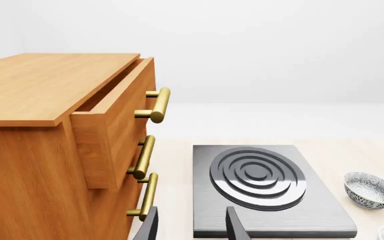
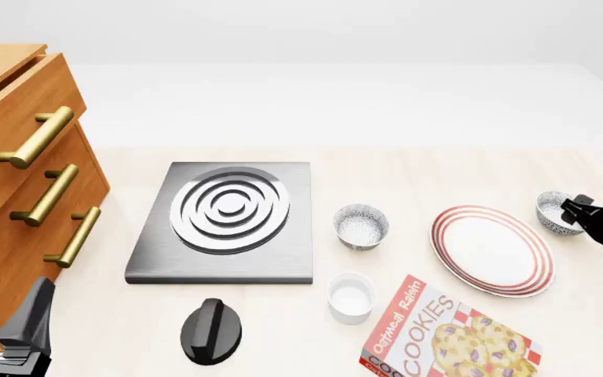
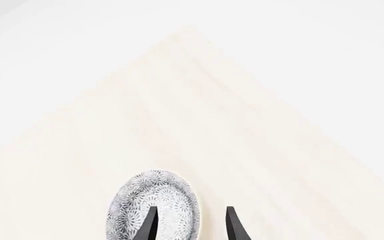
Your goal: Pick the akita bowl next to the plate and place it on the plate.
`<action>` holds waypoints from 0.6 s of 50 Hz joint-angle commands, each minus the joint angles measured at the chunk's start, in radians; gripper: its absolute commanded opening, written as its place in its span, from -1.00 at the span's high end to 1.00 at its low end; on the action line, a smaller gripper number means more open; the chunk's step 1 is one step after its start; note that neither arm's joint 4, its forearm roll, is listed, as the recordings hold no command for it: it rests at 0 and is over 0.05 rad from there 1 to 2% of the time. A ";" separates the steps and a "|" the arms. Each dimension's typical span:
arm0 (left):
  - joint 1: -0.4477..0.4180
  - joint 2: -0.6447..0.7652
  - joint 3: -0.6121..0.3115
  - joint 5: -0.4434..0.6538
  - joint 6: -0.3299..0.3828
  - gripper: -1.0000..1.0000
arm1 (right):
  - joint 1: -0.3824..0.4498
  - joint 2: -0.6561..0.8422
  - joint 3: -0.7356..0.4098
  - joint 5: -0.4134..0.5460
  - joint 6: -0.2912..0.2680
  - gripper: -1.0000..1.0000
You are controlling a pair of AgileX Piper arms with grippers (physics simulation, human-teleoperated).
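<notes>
The akita bowl (image 2: 555, 212) sits beside the plate (image 2: 491, 250), near the tabletop's right edge. The right gripper (image 3: 190, 222) is spread, one finger inside the rim; the bowl could be tipped if closure is off-centre.

Counts on your table
You've got two akita bowls (image 2: 361, 225) (image 2: 555, 212), one plate (image 2: 491, 250), one cup (image 2: 351, 297), one stove (image 2: 226, 222), one cookie box (image 2: 448, 338).

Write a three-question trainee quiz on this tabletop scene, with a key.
1. True or false: a speckled bowl already sits on the plate.
2. Which is nearer the stove: (a) white cup, (b) cookie box?
3. Fill in: the right gripper has one finger inside the ___.

Key: 1 false, it stands beside the plate. 2 a. 3 bowl; the jaws straddle its rim, open.
</notes>
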 commanded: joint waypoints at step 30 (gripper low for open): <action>0.000 0.000 0.000 0.000 0.000 -1.00 | -0.002 0.071 -0.028 0.002 0.035 -1.00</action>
